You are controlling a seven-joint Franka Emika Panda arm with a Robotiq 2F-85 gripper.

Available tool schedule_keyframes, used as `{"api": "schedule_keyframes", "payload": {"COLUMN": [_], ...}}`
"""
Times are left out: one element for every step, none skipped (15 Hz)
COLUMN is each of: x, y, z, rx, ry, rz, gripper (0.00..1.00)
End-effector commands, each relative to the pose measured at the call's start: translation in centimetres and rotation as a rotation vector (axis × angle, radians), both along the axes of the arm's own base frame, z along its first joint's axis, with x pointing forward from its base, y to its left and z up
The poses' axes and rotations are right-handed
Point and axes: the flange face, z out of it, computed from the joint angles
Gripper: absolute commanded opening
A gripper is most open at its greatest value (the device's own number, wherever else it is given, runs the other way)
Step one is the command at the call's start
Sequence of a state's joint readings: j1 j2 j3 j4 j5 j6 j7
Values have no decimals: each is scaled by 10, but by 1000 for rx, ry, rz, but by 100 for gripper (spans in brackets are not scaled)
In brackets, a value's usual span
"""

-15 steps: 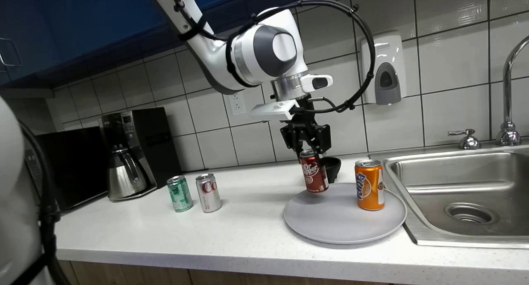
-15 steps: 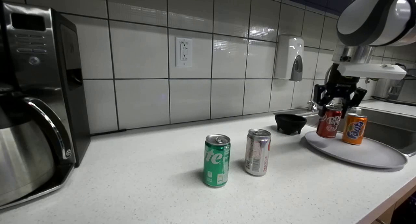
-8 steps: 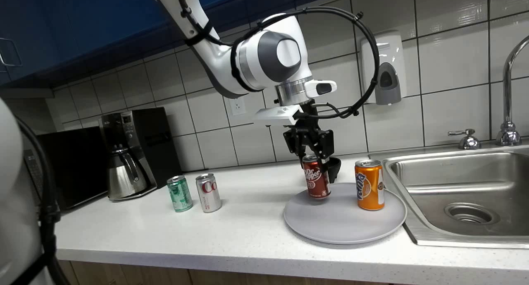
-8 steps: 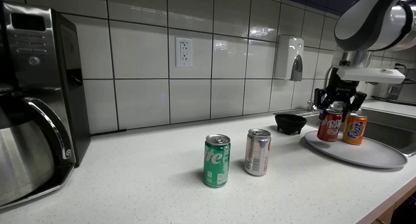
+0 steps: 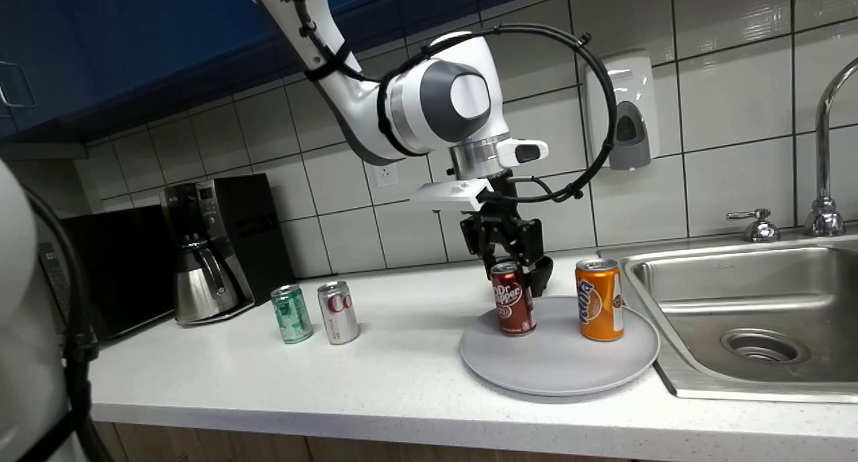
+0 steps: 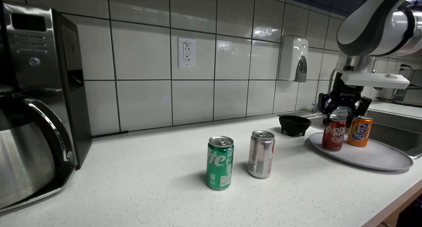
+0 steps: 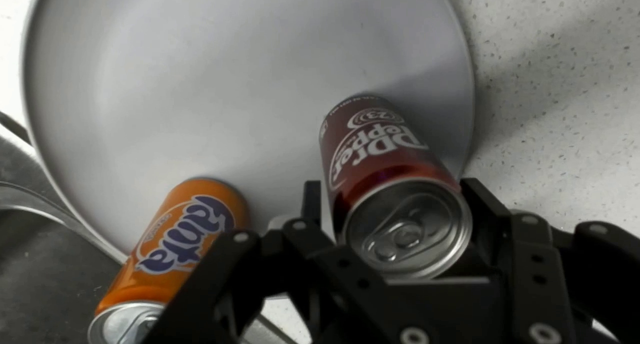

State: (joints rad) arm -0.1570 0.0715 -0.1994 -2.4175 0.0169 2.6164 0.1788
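Note:
A dark red Dr Pepper can stands upright on the round grey plate. My gripper points down around the top of that can, a finger on either side. In the wrist view a narrow gap shows between the can and the left finger; the right finger lies close against or beside the rim, and contact there is unclear. On the same plate an orange Fanta can stands beside the red one, apart from the fingers.
A green can and a silver can stand on the white counter. Behind the plate sits a black footed bowl. The steel sink borders the plate's side, and a coffee maker stands at the far end.
The gripper came down with the red can, which hung above the plate and now rests on it. The fingers have spread slightly. The other cans have not moved.

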Motion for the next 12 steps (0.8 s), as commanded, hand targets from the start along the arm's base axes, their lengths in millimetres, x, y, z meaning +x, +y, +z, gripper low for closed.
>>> {"api": "schedule_keyframes", "payload": {"x": [4,5,6,7,8,9,10,10,11,12,12,13], "y": [-5,-4,-4,-2,-1,1,3,5,7,11,14,20], "z": [8,11,13,16,18,22,26,29,34,39,43,49], "rx": [5,1,-1,-4,-8,-12,-16,-21,-26,-33,-39,-46], "ry": [-14,-18,-22,-28,-32,-41,-48,-55,-63,-73,-83,-93], "rz": [8,9,10,13,16,16,16,18,22,27,31,40], "gripper": [99,100,100,100,100,100,100,100,100,100,100,100]}}
